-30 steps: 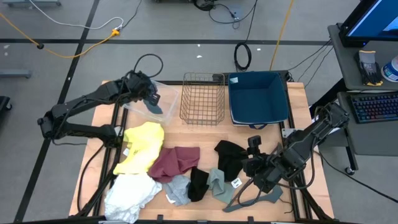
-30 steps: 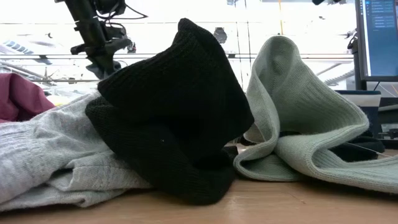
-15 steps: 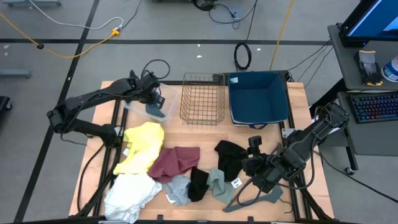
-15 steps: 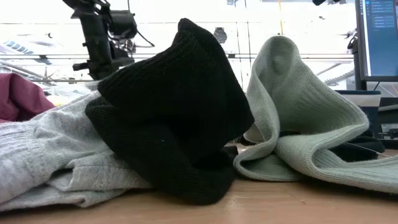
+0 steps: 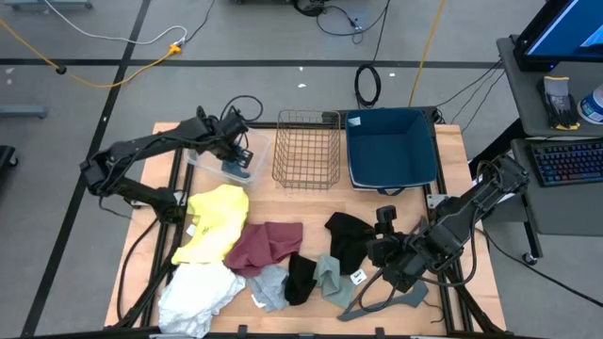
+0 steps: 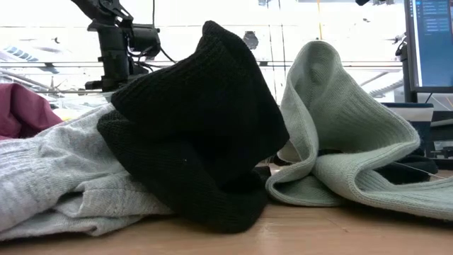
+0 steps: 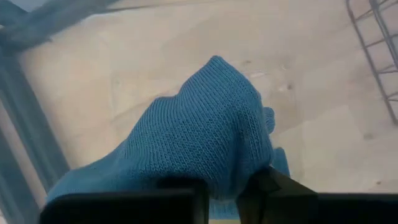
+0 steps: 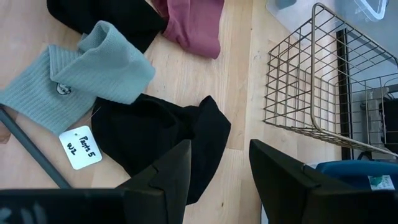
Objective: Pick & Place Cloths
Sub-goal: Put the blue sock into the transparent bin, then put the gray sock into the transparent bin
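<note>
My left gripper [image 5: 236, 151] is starting to open on a blue knit cloth [image 5: 241, 169] over a clear plastic bin [image 5: 209, 160] at the table's far left. The other cloths lie loose on the table's near half: yellow [image 5: 219, 218], white [image 5: 198, 292], maroon [image 5: 267, 247], light grey [image 5: 270, 287], a small black one [image 5: 300, 278], grey-green [image 5: 332, 278] and a larger black one [image 5: 347, 235]. My right gripper [image 8: 221, 168] is open and hovers just to the right of that larger black cloth [image 8: 155, 137], touching nothing. My left gripper still has the blue cloth [image 7: 211, 137] between its two fingers [image 7: 180, 193] at a bunched fold [image 7: 231, 177]. The fingers come from above, pointing down. The cloth bulges out below them inside the clear bin; whether its lower end rests on the bin's floor, I cannot tell.
A wire basket [image 5: 306, 149] and a dark blue bin [image 5: 391, 151] stand side by side at the far edge, right of the clear bin. A grey hanger bar [image 5: 377, 306] lies at the near right, by the grey-green cloth. Bare wood shows between the cloths and the containers.
My left gripper has shifted a little toward the table's right with the blue cloth, staying over the clear bin; the cloth now sits nearer the bin's right side. The right arm and the loose cloths have kept still.
</note>
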### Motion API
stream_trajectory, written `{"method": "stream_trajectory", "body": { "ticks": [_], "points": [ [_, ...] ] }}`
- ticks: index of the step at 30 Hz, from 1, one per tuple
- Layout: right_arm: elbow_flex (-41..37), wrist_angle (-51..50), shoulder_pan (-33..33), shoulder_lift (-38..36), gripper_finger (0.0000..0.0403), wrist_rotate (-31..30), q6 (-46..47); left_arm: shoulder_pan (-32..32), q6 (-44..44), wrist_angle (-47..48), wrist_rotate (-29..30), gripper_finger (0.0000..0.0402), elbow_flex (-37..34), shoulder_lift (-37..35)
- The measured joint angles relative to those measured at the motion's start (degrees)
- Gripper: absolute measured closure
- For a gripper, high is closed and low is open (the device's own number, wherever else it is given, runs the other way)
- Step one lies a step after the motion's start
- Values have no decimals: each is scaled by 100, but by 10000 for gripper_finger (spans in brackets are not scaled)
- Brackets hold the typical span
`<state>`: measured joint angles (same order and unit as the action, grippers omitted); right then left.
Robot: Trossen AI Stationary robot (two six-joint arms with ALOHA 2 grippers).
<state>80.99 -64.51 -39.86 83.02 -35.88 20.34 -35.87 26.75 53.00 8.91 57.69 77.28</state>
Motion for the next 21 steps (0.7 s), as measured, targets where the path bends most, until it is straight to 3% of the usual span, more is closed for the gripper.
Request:
{"method": "stream_trajectory", "body": {
  "ticks": [21],
  "points": [
    [-2, 0, 0, 0, 248, 2, 0, -16, -538, 2, -211, 178, 0, -96]
  ]
}}
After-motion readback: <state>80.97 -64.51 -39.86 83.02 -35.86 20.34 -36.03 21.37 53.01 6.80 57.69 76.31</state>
